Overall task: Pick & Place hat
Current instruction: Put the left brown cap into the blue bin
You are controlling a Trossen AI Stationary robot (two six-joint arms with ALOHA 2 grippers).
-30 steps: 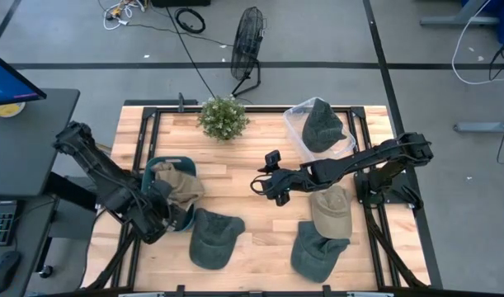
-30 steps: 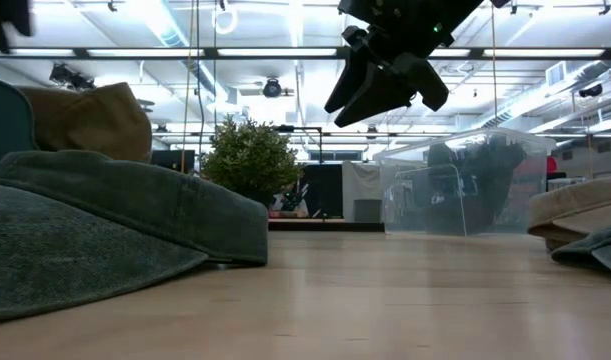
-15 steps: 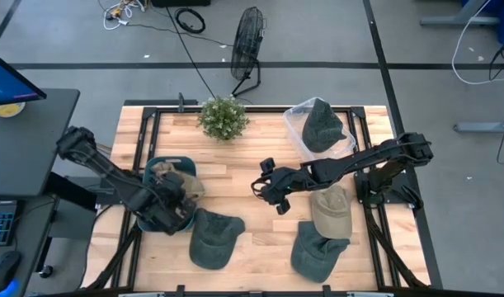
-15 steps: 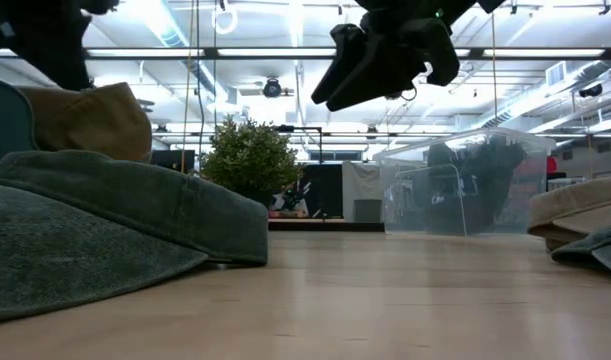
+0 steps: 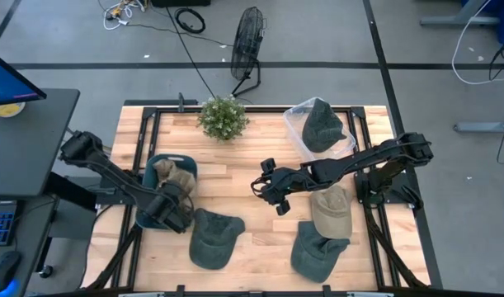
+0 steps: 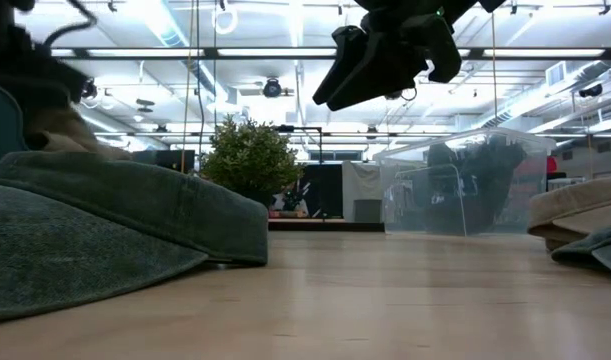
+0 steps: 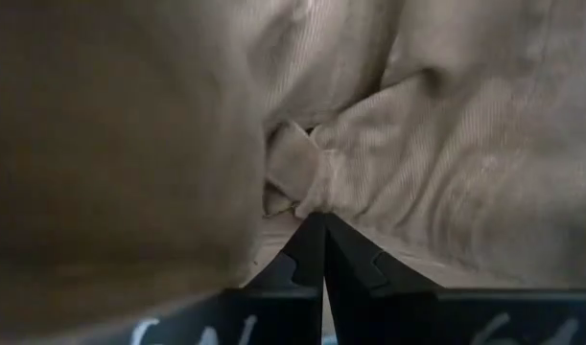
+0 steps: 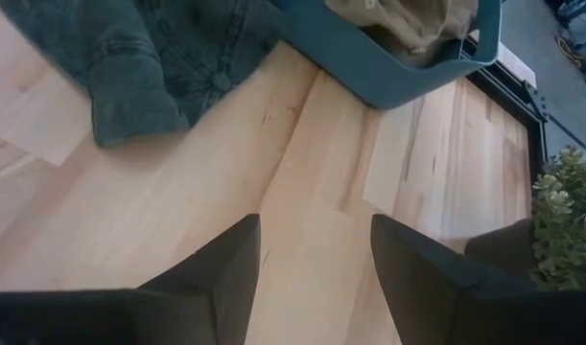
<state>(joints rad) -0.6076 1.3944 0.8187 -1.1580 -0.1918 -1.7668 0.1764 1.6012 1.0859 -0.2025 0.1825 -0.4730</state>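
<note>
A tan hat (image 5: 171,173) lies bunched in a teal bin (image 5: 153,165) at the table's left. My left gripper (image 5: 174,196) is at the bin's near rim, shut on the hat's cloth (image 7: 302,182). My right gripper (image 5: 272,191) hangs open above the bare middle of the table, its fingers (image 8: 225,268) spread over the wood. A dark green hat (image 5: 212,238) lies flat on the table just near of the bin, and shows large at the left of the low view (image 6: 105,230). My left gripper pinches a gathered fold of the tan hat's corduroy cloth (image 7: 294,192) between its two shut fingers (image 7: 355,273). It comes at the hat from the table's left side, slanting down. The hat stays in the teal bin, its cloth puckered toward the fingers.
A second tan hat (image 5: 330,210) and another dark green hat (image 5: 316,252) lie at the near right. A clear bin (image 5: 297,124) at the far right holds a green hat (image 5: 322,124). A potted plant (image 5: 223,117) stands at the far edge.
My left gripper has gone from the bin's near left corner toward the table's right and far edge, onto the tan hat, and has taken hold of it. The hat, spread over the bin's right rim before, is now bunched inward. My right gripper has turned slightly in place.
</note>
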